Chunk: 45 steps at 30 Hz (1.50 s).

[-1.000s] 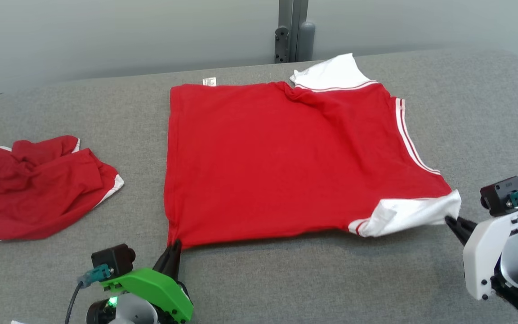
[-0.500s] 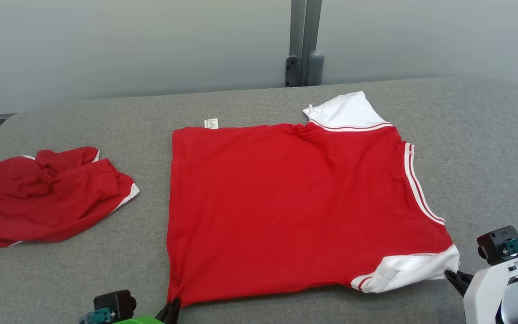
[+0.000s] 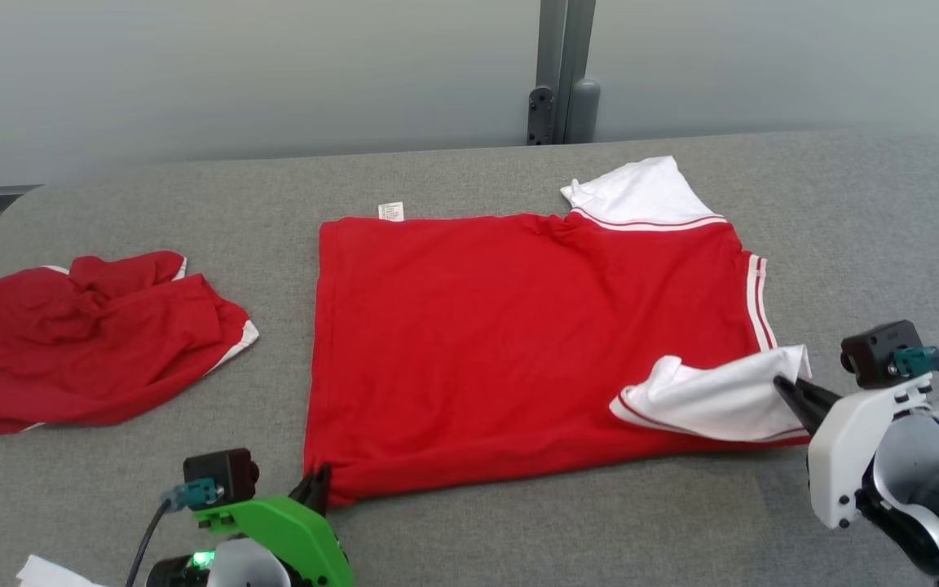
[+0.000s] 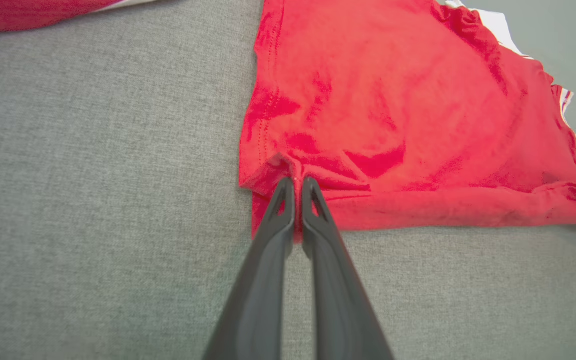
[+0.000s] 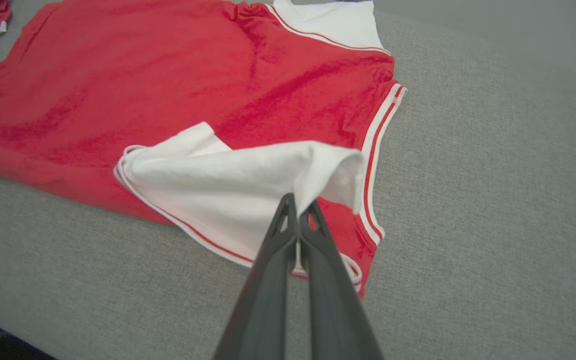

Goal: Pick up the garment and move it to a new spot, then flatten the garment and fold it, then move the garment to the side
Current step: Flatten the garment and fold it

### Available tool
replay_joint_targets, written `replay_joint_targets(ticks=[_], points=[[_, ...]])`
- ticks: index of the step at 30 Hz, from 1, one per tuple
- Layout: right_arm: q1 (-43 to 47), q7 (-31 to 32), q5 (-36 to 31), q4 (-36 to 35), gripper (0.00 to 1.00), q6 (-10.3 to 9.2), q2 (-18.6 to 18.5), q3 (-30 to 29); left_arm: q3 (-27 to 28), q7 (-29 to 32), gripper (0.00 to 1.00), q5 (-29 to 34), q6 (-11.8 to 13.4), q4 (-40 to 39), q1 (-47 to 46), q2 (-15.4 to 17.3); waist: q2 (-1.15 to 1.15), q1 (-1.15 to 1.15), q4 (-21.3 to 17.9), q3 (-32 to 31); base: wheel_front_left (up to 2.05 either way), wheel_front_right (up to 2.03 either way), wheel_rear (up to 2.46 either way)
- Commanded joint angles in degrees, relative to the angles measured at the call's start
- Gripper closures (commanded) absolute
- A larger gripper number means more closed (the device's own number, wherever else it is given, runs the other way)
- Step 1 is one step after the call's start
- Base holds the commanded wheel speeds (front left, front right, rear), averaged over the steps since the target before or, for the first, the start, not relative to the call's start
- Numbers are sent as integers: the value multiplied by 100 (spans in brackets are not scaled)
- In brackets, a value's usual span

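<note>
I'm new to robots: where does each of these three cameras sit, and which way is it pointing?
Head view: on the robot's head, facing forward and down at the red shirt on the grey table; left gripper lower left, right gripper at right.
Left wrist view: on that wrist, looking along its dark fingers, shut on the shirt's hem corner.
Right wrist view: on that wrist, looking along its fingers, shut on the white sleeve.
Shared: both wrist views show the red shirt.
</note>
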Motion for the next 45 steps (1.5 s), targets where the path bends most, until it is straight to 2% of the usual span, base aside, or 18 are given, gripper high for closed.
replay_joint_targets(ticks=[1, 9, 18, 28, 36, 37, 38, 39, 45], points=[[-198, -127, -25, 137, 100, -10, -11, 35, -21, 11, 100, 105, -5, 68, -188, -35, 0, 0, 45, 64, 0, 0, 0], [-1163, -872, -78, 959, 100, -10, -162, 567, -101, -100, 100, 203, -112, 550, -952, -258, 0, 0, 162, 323, 0, 0, 0], [-1863, -1727, 127, 1501, 100, -10, -330, 965, -210, -344, 100, 449, -247, 1198, -1769, -398, 0, 0, 181, 686, 0, 0, 0], [-2483, -2333, 247, 1963, 100, -10, -465, 1420, -203, -520, 100, 499, -237, 1682, -2293, -504, 0, 0, 186, 947, 0, 0, 0], [-2810, -2508, 350, 2290, 100, -10, -520, 1778, -195, -676, 100, 466, -263, 1869, -2420, -564, 0, 0, 217, 1000, 0, 0, 0], [-2833, -2524, 366, 2338, 100, -10, -518, 1809, -182, -746, 65, 485, -253, 1883, -2434, -569, 0, 0, 217, 1000, 0, 0, 0], [-2857, -2545, 377, 2380, 81, -10, -501, 1842, -178, -796, 0, 502, -242, 1907, -2438, -574, 0, 0, 217, 998, 0, 0, 0], [-2885, -2574, 423, 2419, 0, -10, -467, 1851, -181, -836, 0, 506, -246, 1937, -2437, -582, 0, 0, 216, 993, 0, 0, 0], [-2783, -2578, 783, 2519, 0, -10, -320, 1741, -304, -903, 0, 595, -298, 2064, -2306, -476, 0, 0, 202, 851, 0, 0, 0]])
